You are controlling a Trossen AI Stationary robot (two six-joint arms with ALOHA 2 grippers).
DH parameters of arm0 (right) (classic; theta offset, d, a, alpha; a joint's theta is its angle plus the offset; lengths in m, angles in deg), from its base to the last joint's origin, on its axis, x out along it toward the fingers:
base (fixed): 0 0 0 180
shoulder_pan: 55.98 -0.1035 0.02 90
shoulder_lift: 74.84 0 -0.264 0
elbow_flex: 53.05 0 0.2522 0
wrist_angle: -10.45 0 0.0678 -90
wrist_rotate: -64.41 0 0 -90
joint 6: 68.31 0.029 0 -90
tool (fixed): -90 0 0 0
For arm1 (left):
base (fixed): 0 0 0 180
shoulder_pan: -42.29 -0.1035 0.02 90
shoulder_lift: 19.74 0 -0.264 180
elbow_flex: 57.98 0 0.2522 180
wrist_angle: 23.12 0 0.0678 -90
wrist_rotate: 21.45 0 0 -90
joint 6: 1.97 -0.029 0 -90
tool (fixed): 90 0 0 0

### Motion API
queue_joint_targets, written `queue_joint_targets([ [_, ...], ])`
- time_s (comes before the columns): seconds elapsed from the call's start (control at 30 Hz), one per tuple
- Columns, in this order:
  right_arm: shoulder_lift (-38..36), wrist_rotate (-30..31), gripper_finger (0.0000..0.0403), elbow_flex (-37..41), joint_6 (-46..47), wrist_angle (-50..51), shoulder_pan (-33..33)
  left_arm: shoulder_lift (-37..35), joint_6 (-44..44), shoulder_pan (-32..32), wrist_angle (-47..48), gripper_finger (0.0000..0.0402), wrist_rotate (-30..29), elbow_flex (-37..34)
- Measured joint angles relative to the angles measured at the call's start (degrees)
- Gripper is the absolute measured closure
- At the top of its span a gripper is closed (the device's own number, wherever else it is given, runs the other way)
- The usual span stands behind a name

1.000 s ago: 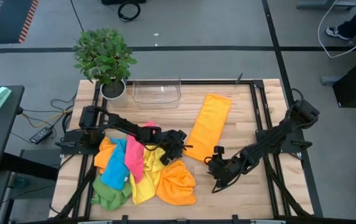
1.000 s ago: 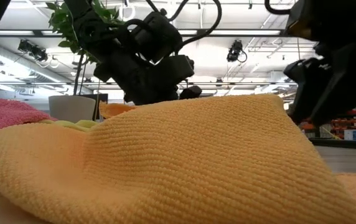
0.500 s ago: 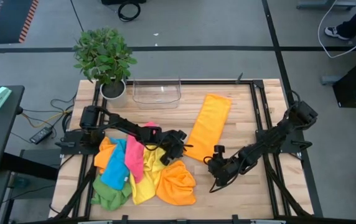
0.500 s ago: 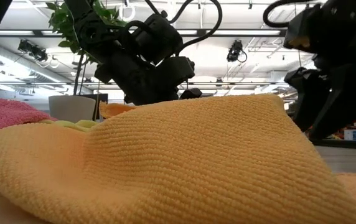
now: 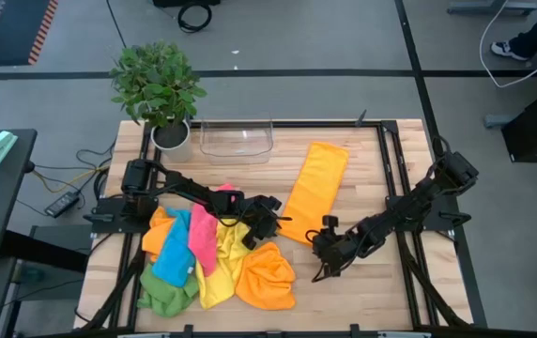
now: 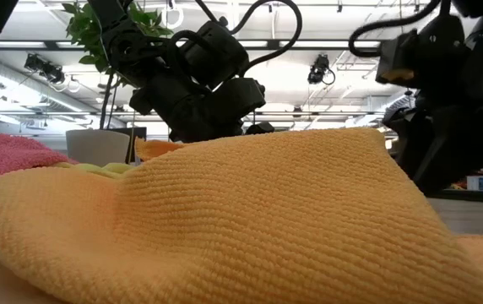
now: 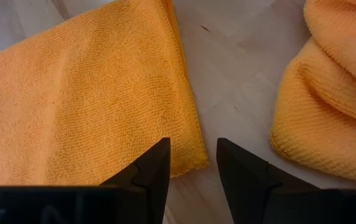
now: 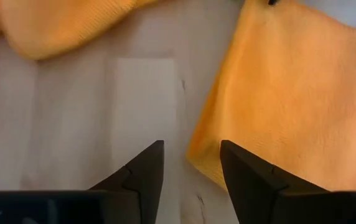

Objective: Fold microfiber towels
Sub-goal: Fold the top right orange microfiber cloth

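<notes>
Right hand (image 5: 321,266) edged closer to long orange towel (image 5: 314,192), near its lower corner; fingers apart, empty. Left hand (image 5: 275,223) apart at opposite corner. Towel flat on worktop (image 5: 362,291). Corner pinch looks imminent.

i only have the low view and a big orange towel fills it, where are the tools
Observer: The left tool is at one corner of a flat folded orange towel mid-table, at its end away from the tray.
Operator: gripping it?
Observer: No. Its fingers stand open with the corner just ahead of the gap.
Operator: and the right one?
Observer: The right tool is open too, at that end's other corner, partly over the bare table.
</notes>
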Motion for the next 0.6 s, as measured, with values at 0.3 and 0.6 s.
queue_joint_targets([
  [0.3,0.0,-3.52,0.0255,4.33,3.56,-5.01,0.15,0.02,1.51,0.0,0.04,0.0264,-0.04,-0.02],
  [0.6,0.0,-3.67,0.0296,4.33,3.59,-5.18,0.15,0.56,1.55,0.04,-0.04,0.0265,2.31,-0.04],
])
